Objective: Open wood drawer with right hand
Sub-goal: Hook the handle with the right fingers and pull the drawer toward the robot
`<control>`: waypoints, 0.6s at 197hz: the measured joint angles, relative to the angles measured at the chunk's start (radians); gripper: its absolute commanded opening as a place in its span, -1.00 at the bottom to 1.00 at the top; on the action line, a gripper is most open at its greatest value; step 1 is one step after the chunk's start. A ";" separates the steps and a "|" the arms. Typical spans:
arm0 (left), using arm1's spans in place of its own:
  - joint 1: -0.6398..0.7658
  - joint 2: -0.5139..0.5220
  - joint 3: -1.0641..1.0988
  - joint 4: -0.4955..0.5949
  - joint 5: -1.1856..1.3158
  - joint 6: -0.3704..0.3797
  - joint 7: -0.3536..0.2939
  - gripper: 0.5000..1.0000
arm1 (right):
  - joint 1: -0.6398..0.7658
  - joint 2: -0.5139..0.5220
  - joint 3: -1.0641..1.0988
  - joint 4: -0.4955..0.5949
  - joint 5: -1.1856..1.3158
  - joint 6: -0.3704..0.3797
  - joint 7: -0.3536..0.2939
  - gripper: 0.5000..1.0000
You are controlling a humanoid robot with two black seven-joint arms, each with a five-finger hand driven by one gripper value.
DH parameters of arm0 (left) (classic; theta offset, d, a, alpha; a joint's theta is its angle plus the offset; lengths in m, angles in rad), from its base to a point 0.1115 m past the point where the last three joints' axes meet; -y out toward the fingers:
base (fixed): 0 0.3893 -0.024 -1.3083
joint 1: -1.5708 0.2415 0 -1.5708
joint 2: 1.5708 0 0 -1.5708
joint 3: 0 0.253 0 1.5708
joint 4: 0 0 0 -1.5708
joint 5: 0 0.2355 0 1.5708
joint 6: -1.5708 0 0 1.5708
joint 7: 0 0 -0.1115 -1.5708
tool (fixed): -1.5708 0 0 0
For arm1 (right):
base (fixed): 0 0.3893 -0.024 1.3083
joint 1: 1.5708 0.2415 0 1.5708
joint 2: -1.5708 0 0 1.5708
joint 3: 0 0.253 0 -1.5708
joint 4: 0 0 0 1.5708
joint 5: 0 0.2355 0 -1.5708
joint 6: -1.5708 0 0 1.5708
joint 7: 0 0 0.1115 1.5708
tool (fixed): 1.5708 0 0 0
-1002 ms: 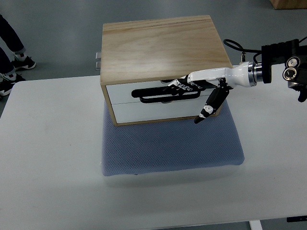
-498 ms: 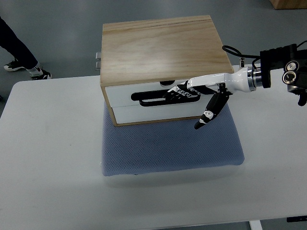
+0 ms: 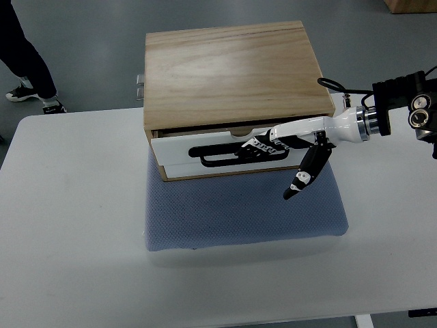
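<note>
Hooking drawer handle [image 3: 225,154], right hand [image 3: 287,140] fingers [image 3: 263,146].

Right hand [image 3: 287,147]: white shell, black ribbed fingers [image 3: 263,148], black thumb with white patch. Silver wrist ring, black forearm block with round fittings, black cable loop, right of frame.

Matt pale wood drawer box [image 3: 232,68]; glossy white front [image 3: 205,154]; woven blue cloth mat [image 3: 239,212].

The box [image 3: 232,72] behind the hand [image 3: 290,147] is pale wood with a white drawer [image 3: 225,156] front and black handle [image 3: 218,154]. Under the white-and-black hand lies a blue-grey dotted mat [image 3: 239,212] on a white table [image 3: 75,239].
</note>
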 measured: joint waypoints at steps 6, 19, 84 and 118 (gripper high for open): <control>0.000 0.000 0.000 0.000 0.000 0.000 0.000 1.00 | 0.000 -0.006 -0.002 0.006 0.000 0.001 0.000 0.78; 0.000 0.000 0.000 0.000 0.000 0.000 0.000 1.00 | 0.000 -0.018 -0.005 0.017 0.000 0.002 0.000 0.78; 0.000 0.000 0.000 0.000 0.000 0.000 0.000 1.00 | 0.003 -0.059 -0.012 0.084 0.000 0.002 -0.001 0.78; 0.000 0.000 0.000 0.000 0.000 0.000 0.000 1.00 | 0.008 -0.078 -0.020 0.118 0.000 0.001 -0.001 0.78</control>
